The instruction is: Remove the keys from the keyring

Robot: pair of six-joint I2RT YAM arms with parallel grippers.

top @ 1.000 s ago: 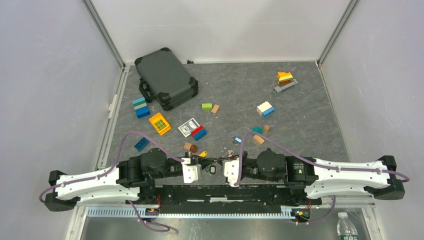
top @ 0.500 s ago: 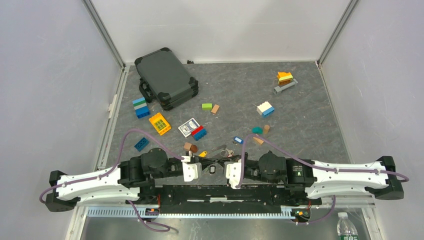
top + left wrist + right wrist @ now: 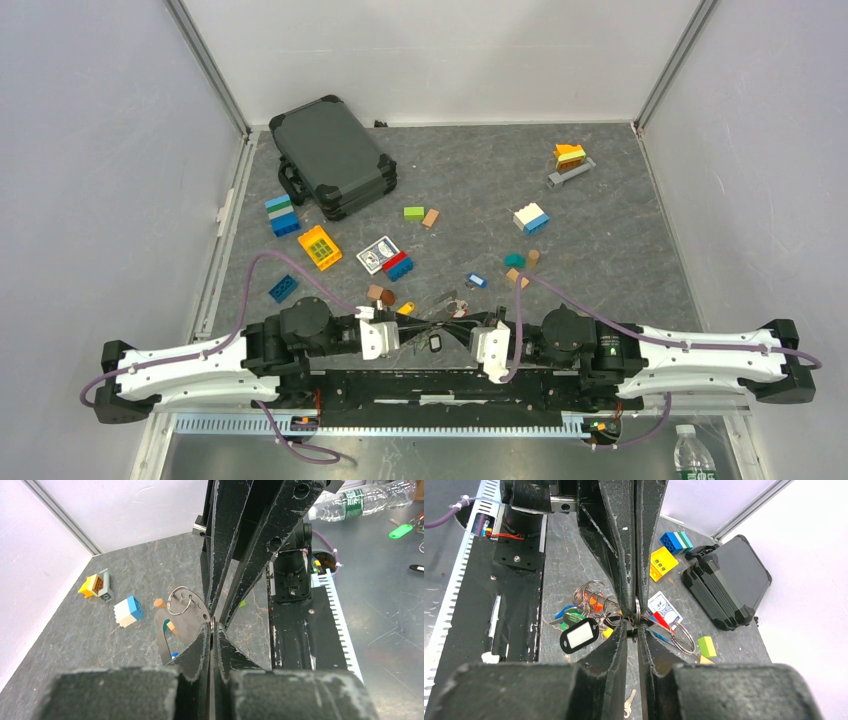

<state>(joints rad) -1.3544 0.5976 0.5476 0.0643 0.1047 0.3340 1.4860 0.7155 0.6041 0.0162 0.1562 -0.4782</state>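
As the right gripper [image 3: 634, 626] slides toward the right of the top view, the gap to the left gripper [image 3: 212, 631] widens! Both stay clenched on the thin grey metal keyring [image 3: 637, 611], lower centre, stretched between them. The tiny silver keys with coloured plastic heads [image 3: 574, 611] bunch beside a black plastic tag [image 3: 579, 636]. None freed yet, I reckon.
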